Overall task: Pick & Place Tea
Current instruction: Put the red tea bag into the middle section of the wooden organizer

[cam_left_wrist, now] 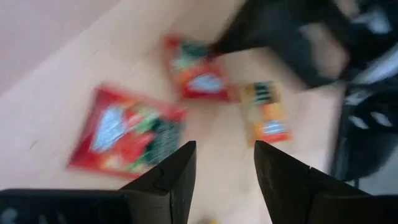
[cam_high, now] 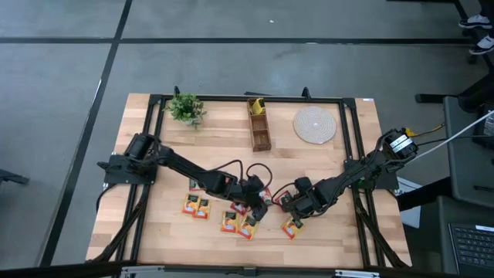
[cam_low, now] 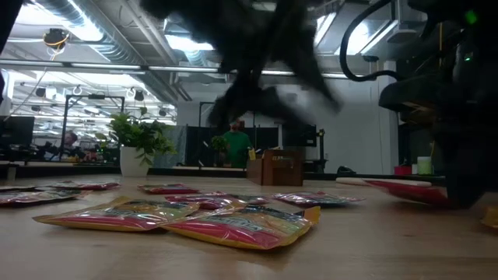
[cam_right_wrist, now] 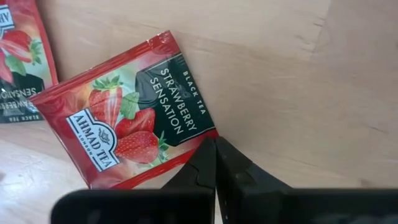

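— While we are hovering both arms over the middle of the counter (cam_high: 154,208), where is the tea sitting?

— We are seeing the sachets scattered flat across the front half, most of them just beside the two claws. A red strawberry sachet (cam_right_wrist: 130,115) is lying right at the tip of our right claw (cam_right_wrist: 214,158), whose fingers are pressed together on the sachet's corner.

— So we are gripping it?

— Yes; the tips are pinching its corner, probably because a flat packet offers little else to pinch from above.

— And the left claw (cam_left_wrist: 224,171)?

— Its fingers are standing apart and empty, hanging above another red sachet (cam_left_wrist: 127,134) and an orange sachet (cam_left_wrist: 267,112), likely lining up for a pick.

— Where are we taking them?

— We are guessing the wooden box (cam_high: 258,123) at the back, between the potted plant (cam_high: 185,108) and the woven mat (cam_high: 315,124); it is standing well apart from the pile.
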`<state>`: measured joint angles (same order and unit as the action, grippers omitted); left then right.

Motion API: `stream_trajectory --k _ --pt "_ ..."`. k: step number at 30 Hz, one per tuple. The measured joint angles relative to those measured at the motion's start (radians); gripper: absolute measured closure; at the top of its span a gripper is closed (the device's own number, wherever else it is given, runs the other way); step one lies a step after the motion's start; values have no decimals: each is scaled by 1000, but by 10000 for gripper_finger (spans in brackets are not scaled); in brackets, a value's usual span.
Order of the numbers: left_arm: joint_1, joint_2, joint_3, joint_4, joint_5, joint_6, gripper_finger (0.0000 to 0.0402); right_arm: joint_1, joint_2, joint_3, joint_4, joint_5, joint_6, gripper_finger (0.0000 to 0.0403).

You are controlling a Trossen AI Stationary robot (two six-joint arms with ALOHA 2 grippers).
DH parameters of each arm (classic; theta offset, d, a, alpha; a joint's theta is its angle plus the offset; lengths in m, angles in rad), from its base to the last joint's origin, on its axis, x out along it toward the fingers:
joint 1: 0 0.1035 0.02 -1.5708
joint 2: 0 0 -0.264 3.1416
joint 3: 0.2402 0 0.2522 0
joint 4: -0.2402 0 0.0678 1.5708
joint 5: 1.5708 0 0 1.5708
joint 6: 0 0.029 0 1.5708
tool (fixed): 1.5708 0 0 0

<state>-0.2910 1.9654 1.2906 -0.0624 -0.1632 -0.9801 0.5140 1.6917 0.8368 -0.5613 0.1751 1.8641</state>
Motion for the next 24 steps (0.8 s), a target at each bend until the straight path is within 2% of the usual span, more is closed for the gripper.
stream_trajectory --k 4,7,11,15,20,24 --pt "24 41 -81 121 39 -108 245 0 0 -1 11 5 -5 402" --pt "49 46 -127 270 84 -150 245 0 0 -2 19 16 1 402" --pt "97 48 -171 366 155 -187 241 0 0 -2 30 22 11 402" --pt "148 48 -173 375 244 -208 216 -1 0 -2 34 23 13 402" --pt "186 48 -173 380 274 -204 164 -1 0 -2 35 24 14 402" --pt "190 48 -173 372 305 -155 144 -1 0 -2 36 26 18 402"
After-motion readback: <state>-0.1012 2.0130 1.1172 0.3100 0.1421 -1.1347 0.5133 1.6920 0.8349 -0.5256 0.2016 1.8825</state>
